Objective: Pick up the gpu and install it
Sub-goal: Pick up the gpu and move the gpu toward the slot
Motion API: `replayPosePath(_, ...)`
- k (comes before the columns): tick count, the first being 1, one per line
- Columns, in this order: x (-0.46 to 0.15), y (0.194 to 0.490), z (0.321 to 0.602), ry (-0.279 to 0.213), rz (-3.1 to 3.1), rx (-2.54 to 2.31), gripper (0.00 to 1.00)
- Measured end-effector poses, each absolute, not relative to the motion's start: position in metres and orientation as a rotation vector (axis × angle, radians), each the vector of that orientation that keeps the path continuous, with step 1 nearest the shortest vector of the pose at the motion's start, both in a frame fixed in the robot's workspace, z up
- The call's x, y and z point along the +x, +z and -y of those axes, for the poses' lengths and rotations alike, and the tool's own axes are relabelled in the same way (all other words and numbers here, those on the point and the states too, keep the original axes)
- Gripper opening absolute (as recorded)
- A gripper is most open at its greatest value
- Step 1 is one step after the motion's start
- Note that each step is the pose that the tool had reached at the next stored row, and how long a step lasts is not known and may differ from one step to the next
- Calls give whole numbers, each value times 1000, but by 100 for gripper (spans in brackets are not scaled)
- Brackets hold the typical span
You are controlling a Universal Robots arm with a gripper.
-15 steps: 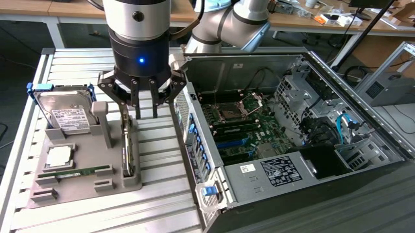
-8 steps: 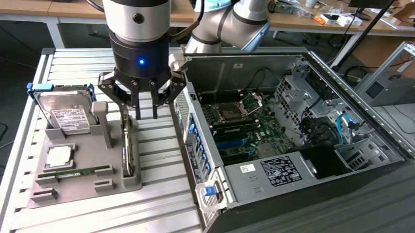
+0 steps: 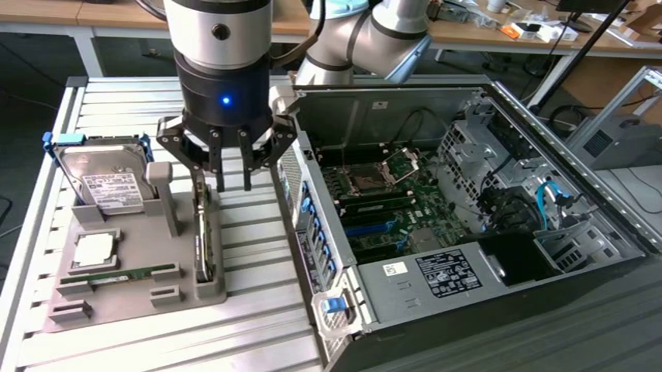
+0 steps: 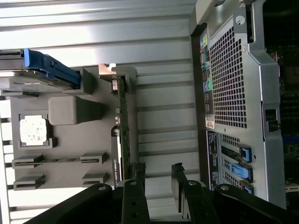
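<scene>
Arm: The grey robot arm reaches in from the far side, bends over and points straight down over the slatted table.
Gripper: The black gripper hangs above the grey holder. A small blue light shines on its body.
Fingers: The fingers are spread apart, with nothing between them.
Writing: The hard drive at the far end of the holder has a white label, but the print is too small to read. The open computer case has a white sticker and a black sticker on its near part. Their words are too small to read too.
Gpu: The gpu stands on its thin edge in a slot on the holder's side at the exterior view's right. Its silver bracket is at the far end, beside the hard drive.
Gpu and gripper: The gpu is below the gripper and not touching it. In the wrist view its thin edge runs just beside one finger, outside the gap.
Computer case: It lies just beside the holder, at the exterior view's right, with the green board showing inside.
</scene>
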State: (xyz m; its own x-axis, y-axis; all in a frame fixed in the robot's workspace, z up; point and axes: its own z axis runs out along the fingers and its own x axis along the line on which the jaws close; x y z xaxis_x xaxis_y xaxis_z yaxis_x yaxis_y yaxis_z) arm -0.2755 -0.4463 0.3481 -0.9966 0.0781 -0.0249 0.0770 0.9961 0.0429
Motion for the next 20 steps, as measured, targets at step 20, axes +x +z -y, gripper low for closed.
replayPosePath(20, -275, 343, 446, 65, -3112, 121, 36)
